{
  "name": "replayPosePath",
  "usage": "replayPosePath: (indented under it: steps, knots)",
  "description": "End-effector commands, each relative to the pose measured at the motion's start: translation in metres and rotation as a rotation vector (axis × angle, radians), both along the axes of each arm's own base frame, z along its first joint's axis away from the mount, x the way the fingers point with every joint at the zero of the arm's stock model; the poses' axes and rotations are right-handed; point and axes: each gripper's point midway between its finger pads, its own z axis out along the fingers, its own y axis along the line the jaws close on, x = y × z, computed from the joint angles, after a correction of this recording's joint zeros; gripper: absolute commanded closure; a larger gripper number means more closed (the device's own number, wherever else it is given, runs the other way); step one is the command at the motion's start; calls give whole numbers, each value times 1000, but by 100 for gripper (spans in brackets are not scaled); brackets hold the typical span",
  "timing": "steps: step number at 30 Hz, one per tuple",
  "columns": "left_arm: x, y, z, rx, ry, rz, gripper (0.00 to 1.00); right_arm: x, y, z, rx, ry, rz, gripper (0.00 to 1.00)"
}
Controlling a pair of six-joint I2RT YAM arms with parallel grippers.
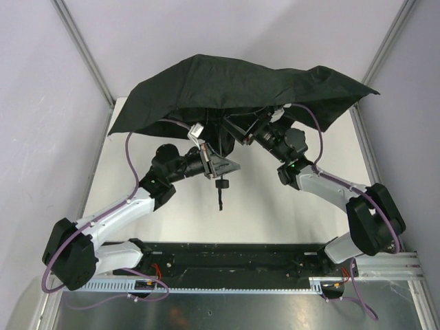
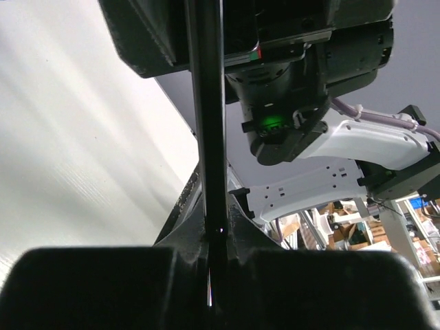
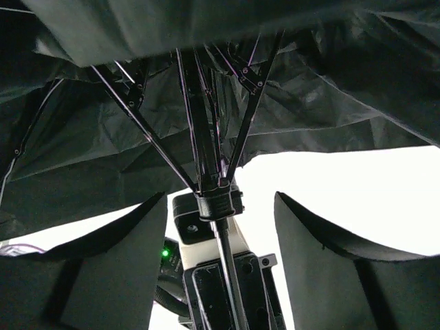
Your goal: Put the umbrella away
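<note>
A black folding umbrella [image 1: 234,86] stands open over the far half of a white tabletop [image 1: 172,213], its dark fabric canopy spreading almost from the left edge to the right edge and tilted toward the near side. The left gripper [image 1: 223,167] is clamped on the umbrella's thin black shaft [image 2: 206,124] close to its near end. The left wrist view shows the shaft running straight up between the closed jaws. Just below that grip, the small black knob handle [image 1: 220,183] points toward the arm bases, and the wrist strap [image 1: 220,199] dangles from it above the table. The right gripper [image 1: 239,132] reaches in under the canopy from the right. Its fingers [image 3: 110,268] stand apart on either side of the shaft and the black runner [image 3: 218,199], touching neither. The thin metal ribs [image 3: 137,117] fan out from the runner to the fabric.
</note>
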Motion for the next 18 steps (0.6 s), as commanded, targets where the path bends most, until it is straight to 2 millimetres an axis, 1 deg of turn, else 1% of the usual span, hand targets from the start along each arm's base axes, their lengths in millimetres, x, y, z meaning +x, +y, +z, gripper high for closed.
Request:
replayPosePath:
  steps: [1, 5, 10, 15, 16, 18]
  knots:
    - [-12, 1, 41, -106, -161, -51, 100, -18, 3, 42, 106, -131, 94, 35]
    - [-14, -3, 43, -107, -172, -79, 100, -17, 8, 40, 97, -145, 109, 43]
    - [-15, -6, 38, -100, -162, -95, 100, -14, 12, 42, 81, -178, 118, 50]
    - [-14, -7, 35, -94, -159, -102, 100, -8, 19, 46, 37, -213, 141, 50]
    - [-14, -7, 35, -94, -161, -99, 100, -8, 19, 46, 32, -221, 146, 54]
    - [-12, -6, 38, -96, -170, -90, 100, -7, 20, 45, 14, -242, 146, 69]
